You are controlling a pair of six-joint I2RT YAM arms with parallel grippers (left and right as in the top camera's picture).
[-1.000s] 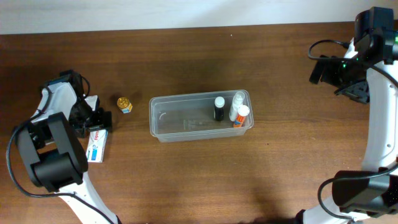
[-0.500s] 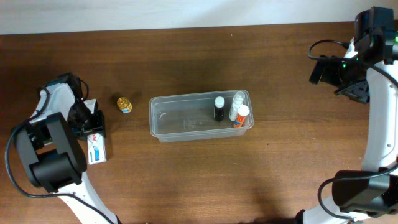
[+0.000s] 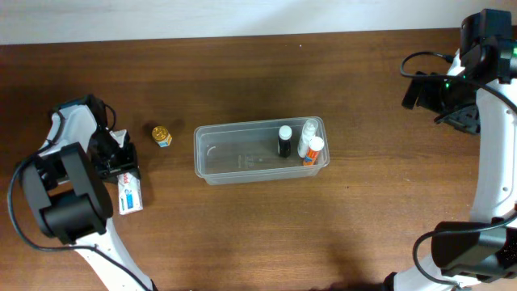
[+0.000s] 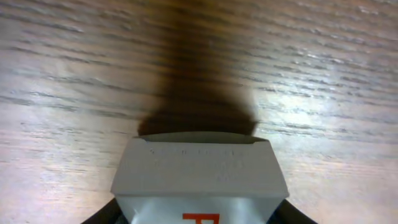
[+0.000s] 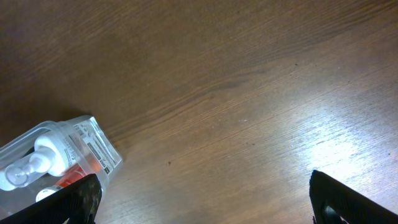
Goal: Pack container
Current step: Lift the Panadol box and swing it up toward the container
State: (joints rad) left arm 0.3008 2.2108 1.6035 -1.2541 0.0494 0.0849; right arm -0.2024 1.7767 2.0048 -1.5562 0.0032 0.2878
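The container is a clear tub at the table's middle, with a black bottle, a white bottle and a white-capped orange bottle standing at its right end. Far left, my left gripper is shut on one end of a white box that lies flat on the wood. In the left wrist view the box fills the gap, with dark fingers pressed against both sides. My right gripper hangs open at the far right, well away from the tub; its corner shows in the right wrist view.
A small gold-capped jar stands on the wood between the box and the tub's left end. The right arm's cable loops near the table's back right edge. Bare wood lies under the right gripper.
My left gripper has closed from wide open onto the white box, and the box has turned and slid slightly. The right arm has not moved.
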